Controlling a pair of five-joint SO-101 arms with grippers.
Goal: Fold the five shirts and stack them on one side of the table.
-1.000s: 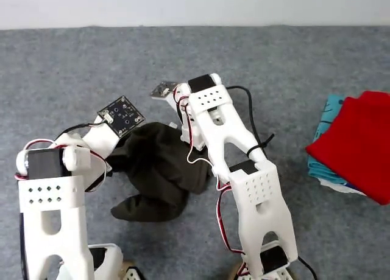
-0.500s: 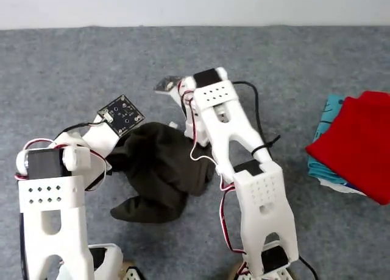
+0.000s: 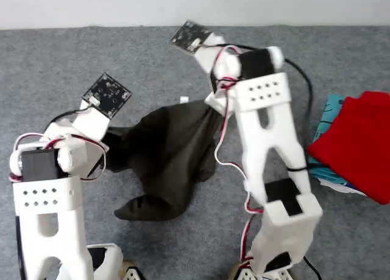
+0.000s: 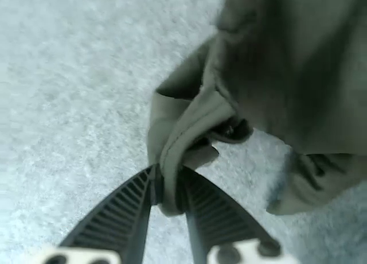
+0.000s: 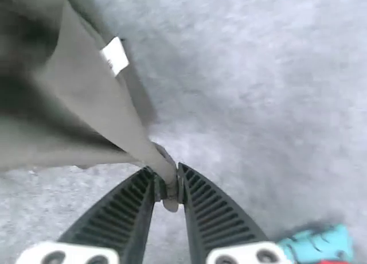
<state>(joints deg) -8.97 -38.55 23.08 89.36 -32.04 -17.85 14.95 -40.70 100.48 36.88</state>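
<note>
The dark shirt [image 3: 166, 161] lies in the middle of the grey worktop [image 3: 61, 61], with the left fingers [image 4: 123, 215] pinching its 9 o'clock edge and the right fingers [image 5: 121, 211] pinching its 1 o'clock corner.

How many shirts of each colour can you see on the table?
dark olive shirt: 1
red shirt: 1
teal shirt: 1
white shirt: 1
Total: 4 shirts showing; the pile under the red one may hide more.
</note>
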